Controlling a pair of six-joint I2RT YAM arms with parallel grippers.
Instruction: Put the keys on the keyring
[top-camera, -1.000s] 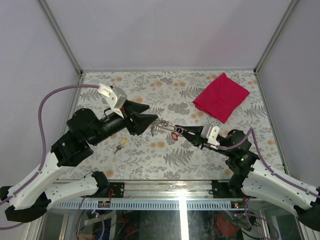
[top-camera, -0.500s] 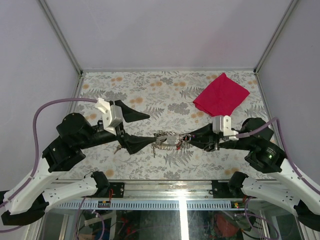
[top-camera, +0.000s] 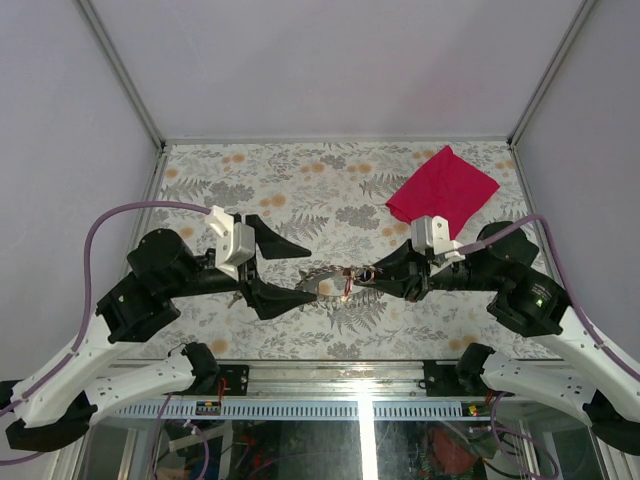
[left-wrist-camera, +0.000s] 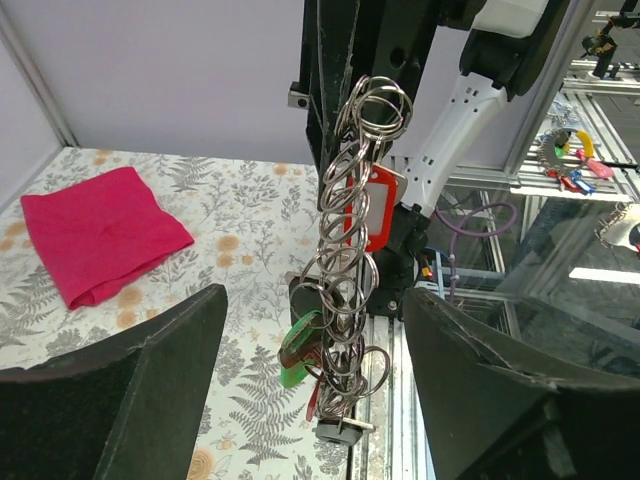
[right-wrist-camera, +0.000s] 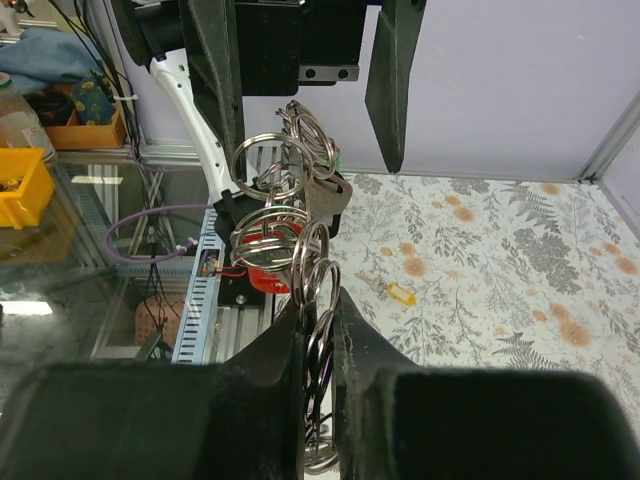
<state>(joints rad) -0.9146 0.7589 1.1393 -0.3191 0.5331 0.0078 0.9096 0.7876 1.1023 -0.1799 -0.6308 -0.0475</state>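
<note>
- Fingers (right-wrist-camera: 270, 400) of my right gripper (right-wrist-camera: 318, 312) are nearly together, pinching one end of the keyring (right-wrist-camera: 285, 215), a bunch of linked metal rings.
- My left gripper (top-camera: 312, 271) is spread wide, one finger on each side of the rings. In the left wrist view neither finger touches them.
- From above, the tip of the lower left finger lies just beside the rings, and I cannot tell whether they meet.
- The keyring is held off the table (top-camera: 300, 190), stretched between my two grippers over the middle of the near half.
- A red piece (left-wrist-camera: 372, 205) with a pale window hangs on the rings. It may be a key head or a label; the view is too cluttered to tell.
- A small green tag (left-wrist-camera: 297, 347) hangs further along the bunch, toward its free end.
- One yellow key (right-wrist-camera: 398, 292) lies flat on the table, apart from the rings, on the left arm's side; it is not on the keyring.
- A red cloth (top-camera: 443, 193) lies folded at the far right of the table, well apart from both grippers.
</note>
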